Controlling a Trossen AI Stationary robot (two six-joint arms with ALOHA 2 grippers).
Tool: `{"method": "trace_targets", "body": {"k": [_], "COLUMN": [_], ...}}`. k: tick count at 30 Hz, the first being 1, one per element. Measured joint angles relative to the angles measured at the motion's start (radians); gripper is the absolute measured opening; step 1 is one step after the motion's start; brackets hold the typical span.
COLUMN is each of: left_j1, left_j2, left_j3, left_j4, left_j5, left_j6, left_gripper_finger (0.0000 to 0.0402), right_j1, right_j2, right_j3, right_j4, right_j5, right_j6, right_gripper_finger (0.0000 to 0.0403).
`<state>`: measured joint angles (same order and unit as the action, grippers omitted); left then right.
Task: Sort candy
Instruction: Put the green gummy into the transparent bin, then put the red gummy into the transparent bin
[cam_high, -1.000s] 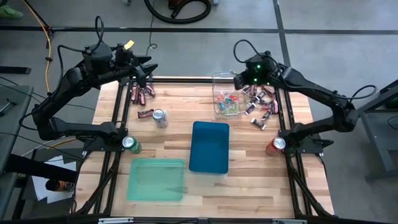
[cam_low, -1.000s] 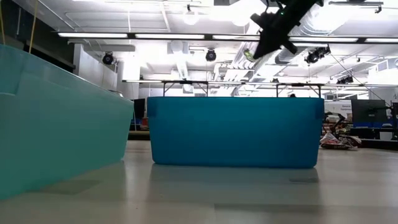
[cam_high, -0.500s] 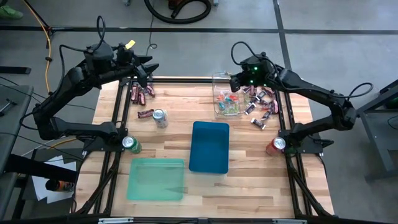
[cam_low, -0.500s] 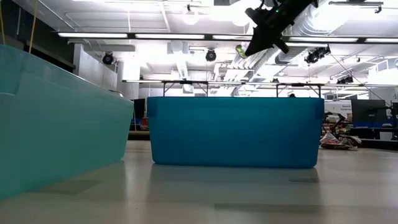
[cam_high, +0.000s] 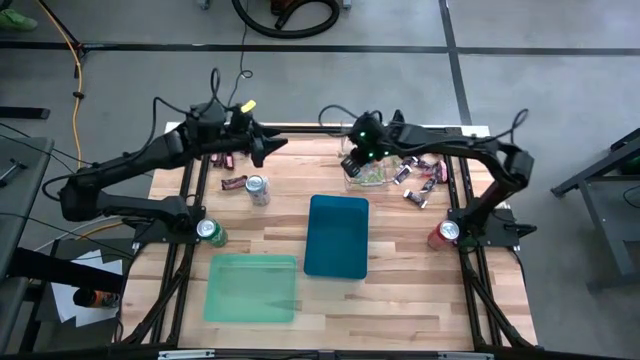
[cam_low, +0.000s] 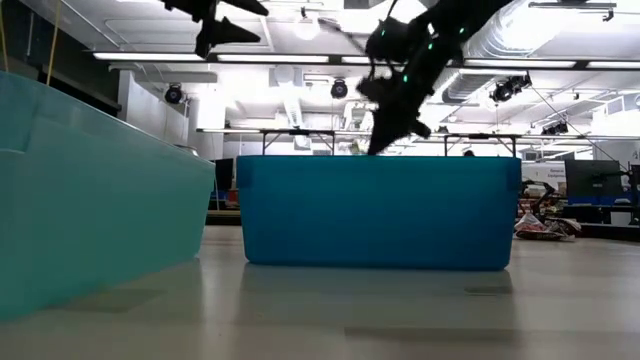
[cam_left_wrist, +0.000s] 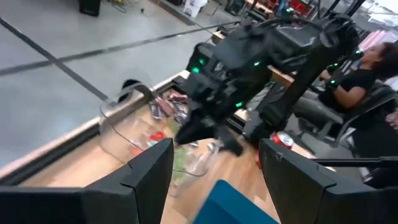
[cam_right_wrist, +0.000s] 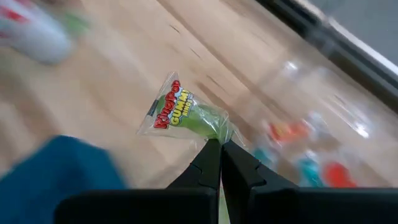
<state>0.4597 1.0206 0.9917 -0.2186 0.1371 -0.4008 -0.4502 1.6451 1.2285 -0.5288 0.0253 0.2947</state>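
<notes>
Both arms have swung inward since a second ago. Right gripper now hangs over the clear tub's near-left corner, pinching a green candy; left gripper reaches rightward above the table's back edge, fingers spread, empty.

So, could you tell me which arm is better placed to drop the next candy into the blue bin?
The right. Its gripper is shut on a green gummy packet near the blue bin; the left gripper is open and empty, farther away.

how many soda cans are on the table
3: one silver can near the back left, one green can at the left edge, one red can at the right edge.
</notes>
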Motion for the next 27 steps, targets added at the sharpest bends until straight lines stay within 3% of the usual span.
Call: {"method": "trace_targets", "body": {"k": [8,15,27], "left_j1": [-0.023,-0.022,-0.022], "left_j2": [-0.005,-0.006,-0.006], "left_j3": [-0.001,-0.001,-0.001], "left_j4": [0.014,0.017,0.016], "left_j5": [-0.001,-0.035,-0.053], "left_j6": [-0.01,0.002,0.006], "left_gripper_finger": [0.0225,0.0225,0.0225], "right_j1": [-0.061,-0.096,-0.093], "right_j2": [0.007,0.003,-0.066], "right_j3": [-0.001,-0.001,0.0], "right_j4": [-0.146,-0.19,-0.24], "right_j5": [0.144,0.029,-0.09], "right_j6": [0.019,0.063,0.04], "right_gripper_finger": [0.0,0.0014,0.0191]}}
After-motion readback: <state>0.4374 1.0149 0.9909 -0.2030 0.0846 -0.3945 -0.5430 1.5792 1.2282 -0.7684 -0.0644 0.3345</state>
